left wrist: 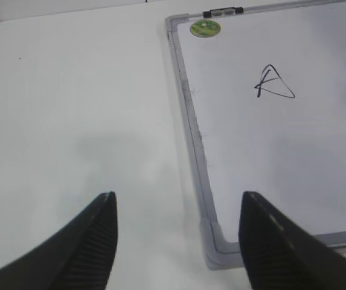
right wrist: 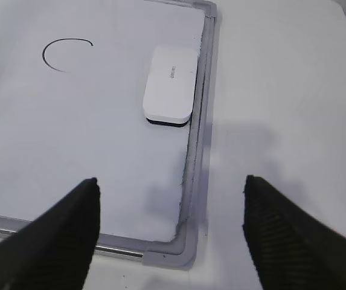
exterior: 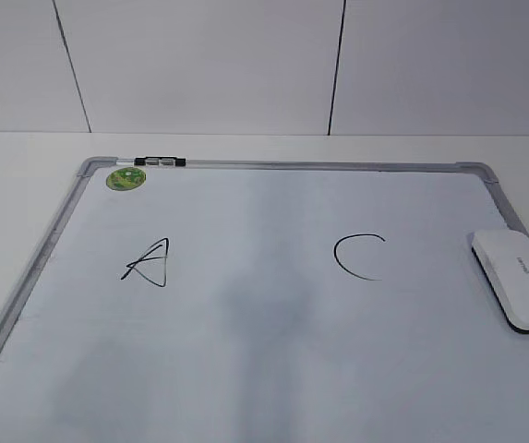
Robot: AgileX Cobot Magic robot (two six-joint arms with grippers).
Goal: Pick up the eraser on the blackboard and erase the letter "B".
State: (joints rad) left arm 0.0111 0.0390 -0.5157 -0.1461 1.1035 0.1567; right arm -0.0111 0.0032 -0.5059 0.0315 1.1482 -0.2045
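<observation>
The blackboard point(exterior: 264, 369) is a white board with a grey frame. It bears a black "A" point(exterior: 149, 263) and a "C" point(exterior: 358, 256); the space between them is bare, and no letter "B" shows in any view. The white eraser point(exterior: 516, 278) lies flat on the board by its right edge, also in the right wrist view point(right wrist: 169, 86). My left gripper point(left wrist: 176, 202) is open and empty above the board's near left corner. My right gripper point(right wrist: 169, 187) is open and empty above the near right corner, short of the eraser. Neither gripper shows in the exterior view.
A black-and-silver marker point(exterior: 158, 162) lies on the board's far frame beside a round green sticker point(exterior: 126, 178). White table point(left wrist: 70, 109) surrounds the board on both sides. A white panelled wall point(exterior: 264, 65) stands behind.
</observation>
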